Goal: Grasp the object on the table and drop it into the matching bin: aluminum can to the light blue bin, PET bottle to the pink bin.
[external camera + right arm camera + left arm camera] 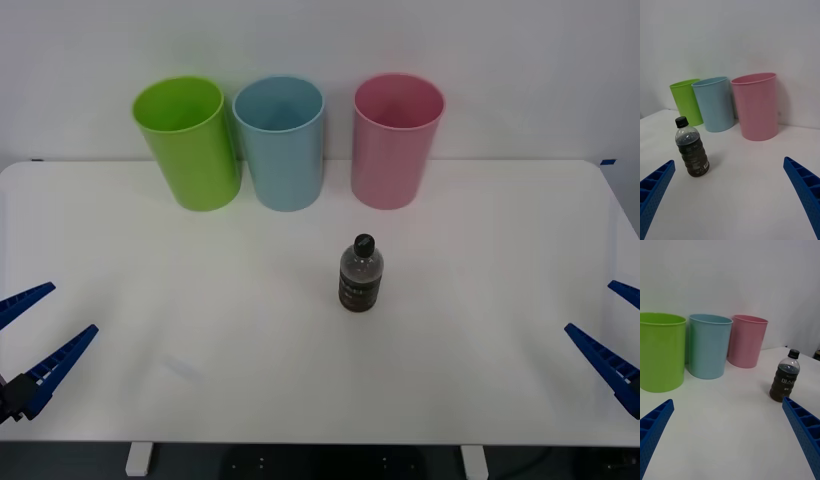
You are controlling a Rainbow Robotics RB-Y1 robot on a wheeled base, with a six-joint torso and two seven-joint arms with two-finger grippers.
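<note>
The PET bottle [360, 273], small and clear with a black cap and dark brown contents, stands upright near the middle of the white table [480, 250]. Behind it at the table's far edge are the pink bin [396, 140] and, to its left, the light blue bin [281, 145]. My left gripper [73, 307] is open at the table's front left, well away from the bottle. My right gripper [589, 306] is open at the front right. In the right wrist view the bottle [692, 150] stands ahead of the open right gripper [729, 161], towards one finger, with the pink bin [755, 107] behind. The left wrist view has the bottle [785, 380] just beyond one finger of the left gripper [728, 400].
A lime green bin [190, 143] stands left of the light blue one, the three forming a row against the white wall. Wide bare tabletop lies between both grippers and the bottle.
</note>
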